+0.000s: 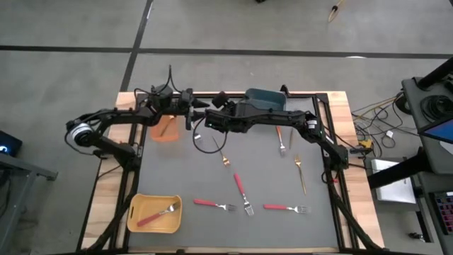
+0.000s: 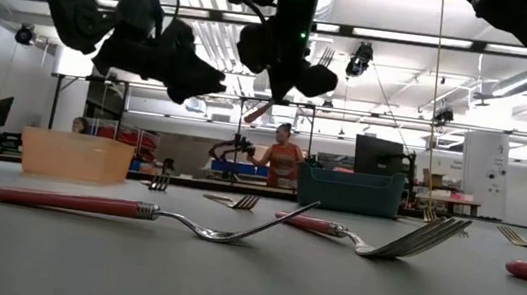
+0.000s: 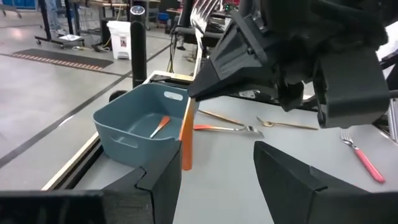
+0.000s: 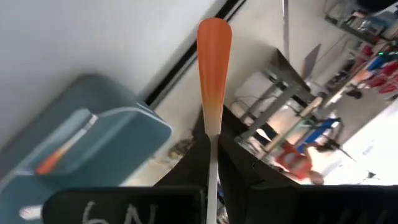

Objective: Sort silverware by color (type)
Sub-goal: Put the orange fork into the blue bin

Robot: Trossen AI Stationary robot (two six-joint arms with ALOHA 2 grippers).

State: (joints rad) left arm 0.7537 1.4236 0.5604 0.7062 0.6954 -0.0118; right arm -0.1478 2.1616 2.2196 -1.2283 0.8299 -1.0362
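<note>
Left wrist view: the left gripper [image 3: 214, 171] is spread and empty. Beyond it, the right gripper [image 3: 196, 93] pinches an orange-handled silver fork [image 3: 186, 138], likely a handover, near the blue-grey plastic bin [image 3: 118, 121] at the table's far edge.

Bright ceiling strip lights [image 2: 398, 35] glare in the low view, leaving the arms as dark silhouettes; shadows on the desk [image 1: 177, 177] are soft, and the wrist views blur close up.
</note>
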